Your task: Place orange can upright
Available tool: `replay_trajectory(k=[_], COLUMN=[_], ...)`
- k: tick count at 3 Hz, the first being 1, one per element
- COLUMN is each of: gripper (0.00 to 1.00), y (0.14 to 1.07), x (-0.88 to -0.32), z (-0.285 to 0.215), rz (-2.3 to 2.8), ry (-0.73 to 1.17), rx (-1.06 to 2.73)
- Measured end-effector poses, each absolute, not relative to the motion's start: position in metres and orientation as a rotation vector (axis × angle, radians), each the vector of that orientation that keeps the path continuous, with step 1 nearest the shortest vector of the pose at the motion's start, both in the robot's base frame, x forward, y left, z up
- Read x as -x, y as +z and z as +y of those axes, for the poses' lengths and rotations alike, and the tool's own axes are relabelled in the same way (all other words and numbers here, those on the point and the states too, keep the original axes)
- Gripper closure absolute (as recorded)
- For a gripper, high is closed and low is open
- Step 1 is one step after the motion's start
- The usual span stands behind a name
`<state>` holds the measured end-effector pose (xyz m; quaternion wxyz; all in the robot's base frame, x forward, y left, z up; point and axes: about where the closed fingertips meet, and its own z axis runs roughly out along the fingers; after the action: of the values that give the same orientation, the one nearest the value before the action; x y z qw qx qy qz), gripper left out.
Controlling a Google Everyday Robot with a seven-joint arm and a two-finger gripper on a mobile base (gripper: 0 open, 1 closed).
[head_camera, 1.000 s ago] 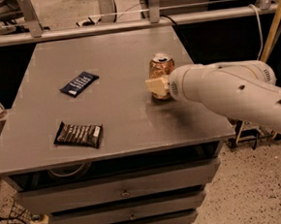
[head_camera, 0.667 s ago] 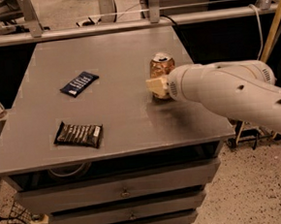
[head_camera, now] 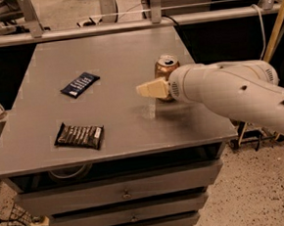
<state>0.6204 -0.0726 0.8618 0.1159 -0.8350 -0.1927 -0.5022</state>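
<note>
The orange can (head_camera: 166,69) stands upright on the grey table (head_camera: 113,63), right of centre, its silver pull-tab top facing up. My gripper (head_camera: 154,88), cream-coloured at the end of the white arm (head_camera: 228,91), reaches in from the right. It sits low over the table, right at the can's front-left side and covering its lower part. Whether it touches the can is hidden.
A dark blue snack packet (head_camera: 80,84) lies left of centre. A dark brown packet (head_camera: 80,135) lies near the front left edge. The table's right edge is close behind the arm. Drawers (head_camera: 123,190) are below the tabletop, and a rail (head_camera: 125,25) runs along the back.
The gripper's tip has shifted slightly left, out past the can's front. The can stays upright in the same place. The packets have not moved.
</note>
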Motion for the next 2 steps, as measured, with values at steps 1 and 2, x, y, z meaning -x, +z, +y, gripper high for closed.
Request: replay_trajectory(k=[1, 2], gripper=[0.0, 0.0], y=[0.862, 0.874], x=[-0.62, -0.615], z=[-0.073, -0.077], rz=[-0.565, -0.671], ry=[-1.471, -1.5], rx=[2.446, 2.451])
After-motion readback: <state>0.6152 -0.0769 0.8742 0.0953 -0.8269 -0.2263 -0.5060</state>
